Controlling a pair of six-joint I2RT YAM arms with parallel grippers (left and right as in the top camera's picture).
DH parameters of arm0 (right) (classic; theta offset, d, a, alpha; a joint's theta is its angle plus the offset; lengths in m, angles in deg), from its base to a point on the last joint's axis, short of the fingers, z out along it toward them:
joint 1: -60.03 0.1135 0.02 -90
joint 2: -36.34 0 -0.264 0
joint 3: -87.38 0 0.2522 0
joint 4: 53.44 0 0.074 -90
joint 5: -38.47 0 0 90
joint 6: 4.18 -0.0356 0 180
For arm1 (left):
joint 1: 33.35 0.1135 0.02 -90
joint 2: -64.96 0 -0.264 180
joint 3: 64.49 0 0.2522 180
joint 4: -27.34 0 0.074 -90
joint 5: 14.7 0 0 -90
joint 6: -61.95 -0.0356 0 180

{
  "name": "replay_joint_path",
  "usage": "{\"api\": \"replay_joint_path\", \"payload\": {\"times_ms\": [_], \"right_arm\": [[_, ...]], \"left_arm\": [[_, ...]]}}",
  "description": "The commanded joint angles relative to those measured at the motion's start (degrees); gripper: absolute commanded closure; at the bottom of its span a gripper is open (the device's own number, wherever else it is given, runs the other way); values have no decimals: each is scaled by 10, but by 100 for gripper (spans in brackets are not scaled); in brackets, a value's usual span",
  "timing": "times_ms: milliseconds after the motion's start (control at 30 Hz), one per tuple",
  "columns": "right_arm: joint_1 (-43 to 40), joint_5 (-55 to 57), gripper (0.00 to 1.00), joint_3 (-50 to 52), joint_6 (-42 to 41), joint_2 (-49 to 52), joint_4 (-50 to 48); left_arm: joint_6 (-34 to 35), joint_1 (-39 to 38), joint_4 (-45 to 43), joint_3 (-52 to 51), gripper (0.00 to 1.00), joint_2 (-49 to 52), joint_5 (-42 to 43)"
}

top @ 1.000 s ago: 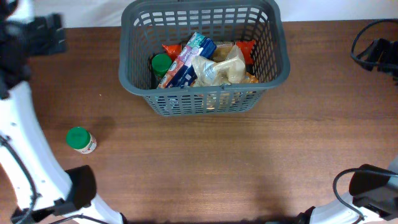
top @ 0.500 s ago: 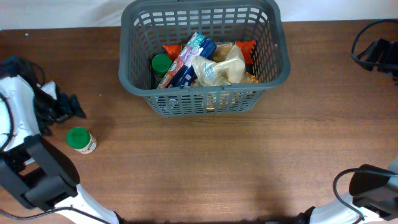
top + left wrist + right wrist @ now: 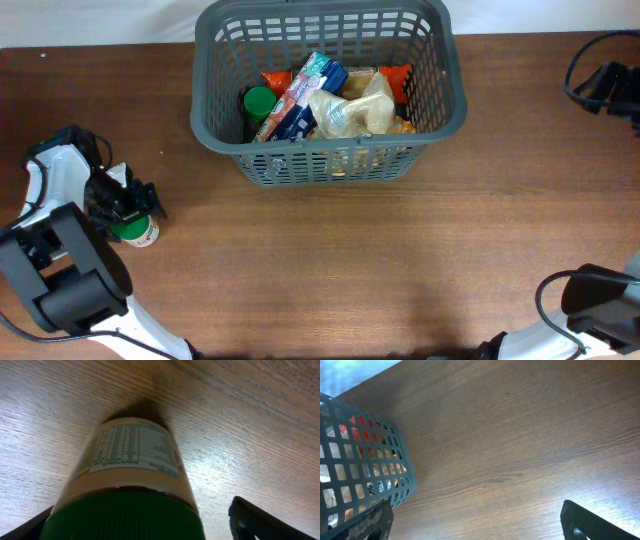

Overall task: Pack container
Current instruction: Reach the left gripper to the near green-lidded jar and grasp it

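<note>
The dark grey lattice basket (image 3: 330, 160) stands at the back middle of the table and holds a blue and white packet (image 3: 300, 95), a pale bag (image 3: 348, 112), a green-lidded jar (image 3: 258, 102) and orange-red packets (image 3: 396, 78). A jar with a green lid (image 3: 138, 232) stands upright on the table at the left. My left gripper (image 3: 128, 203) is open, with its fingers on either side of the jar's cap. In the left wrist view (image 3: 140, 527) the jar (image 3: 132, 457) fills the lower middle of the frame, with a gap to the right finger. My right gripper (image 3: 475, 522) is open and empty.
The right arm (image 3: 605, 85) rests at the far right edge, beside the basket's corner (image 3: 370, 460) in its wrist view. The table is brown wood (image 3: 400, 270). A white backdrop (image 3: 100, 20) runs along the far edge.
My left arm has swung from the far left corner down to the upright jar, and its open fingers now flank the cap. The jar, the basket and the right arm have not moved.
</note>
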Motion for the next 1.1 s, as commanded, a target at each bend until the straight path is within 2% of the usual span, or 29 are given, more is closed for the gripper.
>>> {"api": "replay_joint_path", "payload": {"times_ms": [0, 200, 300, 333, 633, 700, 733, 833, 933, 1067], "right_arm": [[0, -5, 1, 3, -4, -5, -2], [0, -5, 1, 3, -4, -5, -2], [0, -5, 1, 3, -4, -5, -2], [0, -5, 1, 3, -4, -5, -2], [0, -5, 1, 3, -4, -5, -2], [0, -5, 1, 3, -4, -5, -2], [0, -5, 1, 3, -4, -5, -2], [0, -5, 1, 3, -4, -5, -2], [0, -5, 1, 3, -4, -5, -2], [0, -5, 1, 3, -4, -5, -2]], "left_arm": [[0, 2, -1, -13, 21, -6, -4], [0, 2, -7, -18, 22, -6, -5], [0, 2, -7, -18, 36, -6, -24], [0, 2, -8, -19, 38, -6, -26], [4, 2, -9, -19, 39, -6, -39], [5, 2, -9, -19, 46, -6, -39], [7, 2, -9, -19, 57, -6, -38], [8, 1, -9, -19, 73, -6, -24], [8, 1, -8, -14, 96, -6, 18], [8, 1, 21, 47, 98, -6, 41]]}}
